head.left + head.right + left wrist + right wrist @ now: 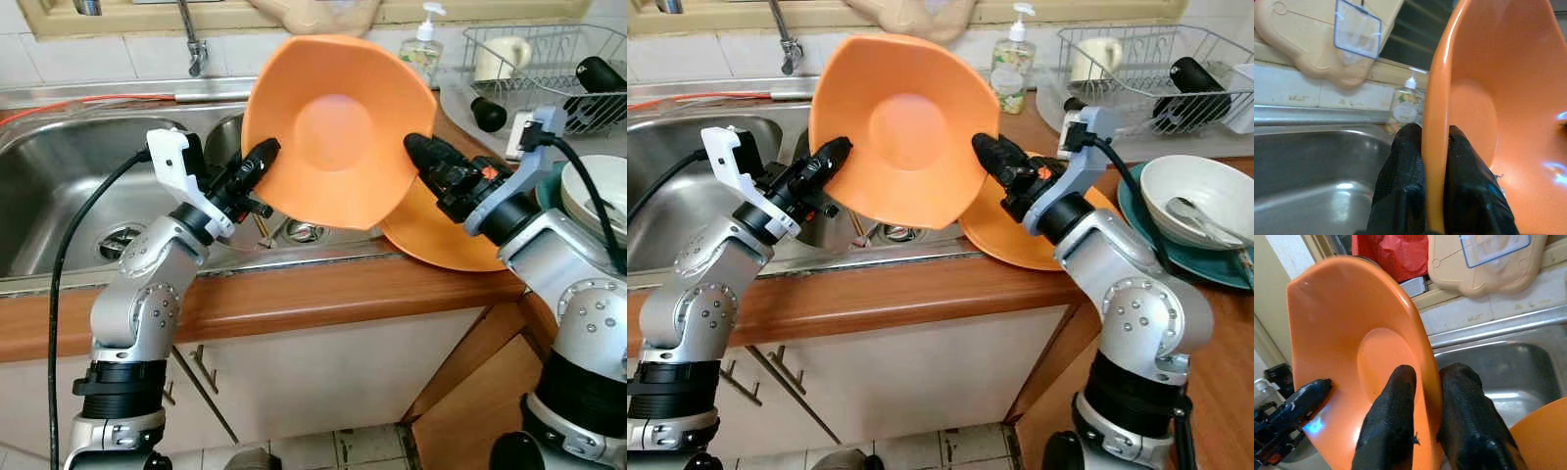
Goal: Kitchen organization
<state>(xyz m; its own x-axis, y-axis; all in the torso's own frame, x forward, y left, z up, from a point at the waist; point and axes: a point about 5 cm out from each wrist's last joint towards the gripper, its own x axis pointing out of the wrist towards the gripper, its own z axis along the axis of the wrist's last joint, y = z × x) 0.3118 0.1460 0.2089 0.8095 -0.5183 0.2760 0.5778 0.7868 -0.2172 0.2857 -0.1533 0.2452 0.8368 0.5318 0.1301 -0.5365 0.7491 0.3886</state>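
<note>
You had the orange bowl (338,132) lifted on edge above the sink (69,186), with the left tool (263,157) pinched on one rim and the right tool (416,149) clamped on the opposite rim. It looked like a handover; probably one tool had to release before you lowered it into the sink.
</note>
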